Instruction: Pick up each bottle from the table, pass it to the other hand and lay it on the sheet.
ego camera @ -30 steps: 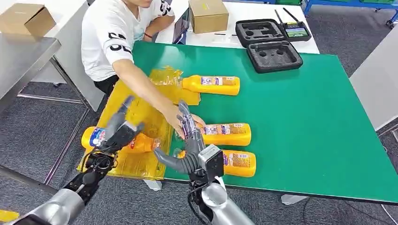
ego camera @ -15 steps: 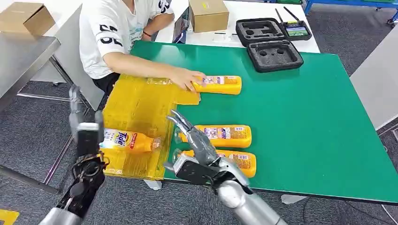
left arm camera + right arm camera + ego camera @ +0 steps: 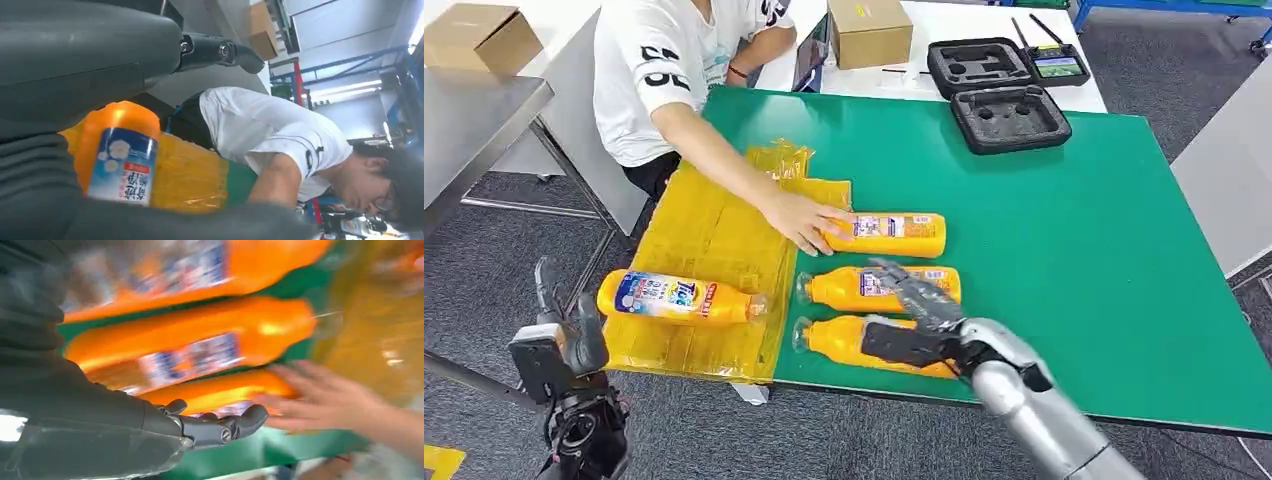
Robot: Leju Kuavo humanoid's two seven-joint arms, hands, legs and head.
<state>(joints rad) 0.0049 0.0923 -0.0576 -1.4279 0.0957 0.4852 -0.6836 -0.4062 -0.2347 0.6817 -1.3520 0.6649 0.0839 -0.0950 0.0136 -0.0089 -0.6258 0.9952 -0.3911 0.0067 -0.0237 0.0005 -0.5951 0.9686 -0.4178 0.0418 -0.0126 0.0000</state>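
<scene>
Far bottle (image 3: 892, 235) — shifted nearer — person's hand (image 3: 799, 218)

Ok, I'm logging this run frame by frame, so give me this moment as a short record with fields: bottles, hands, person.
bottle on sheet: one bottle lies on the yellow sheet
bottles on table: three lie side by side on the green table: far, middle, near
left hand: off the table's edge, holds nothing
right hand: fingers spread over the middle and near bottles, no grip seen
person's hand: rests on the far bottle's neck end
</scene>
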